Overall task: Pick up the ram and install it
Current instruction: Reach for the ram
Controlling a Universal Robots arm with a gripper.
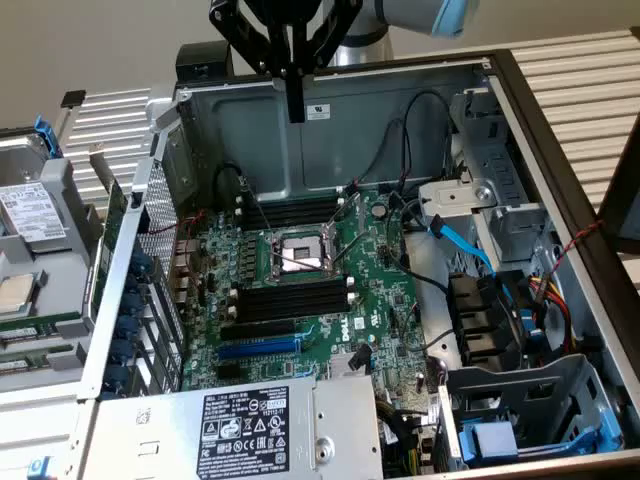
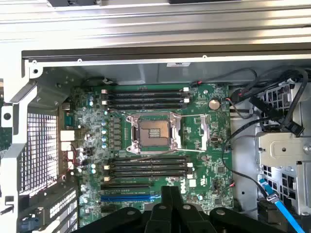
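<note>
My gripper (image 1: 296,104) hangs high over the open computer case, above its back wall, with the black fingers (image 2: 171,195) pressed together and nothing between them. Below lies the green motherboard (image 1: 375,300) with black memory slots (image 1: 290,300) in front of the CPU socket (image 1: 300,252) and another bank (image 1: 292,212) behind it. The wrist view shows both banks (image 2: 146,166) (image 2: 146,97) without sticks in them. Thin green board strips (image 1: 45,327) that may be the ram lie outside the case at the exterior view's left; I cannot tell for sure.
A shorter blue slot (image 1: 258,348) runs in front of the black ones. The power supply (image 1: 245,425) stands at the case's front, drive cages and blue and black cables (image 1: 470,250) at the exterior view's right. A hard drive (image 1: 30,215) sits outside, left.
</note>
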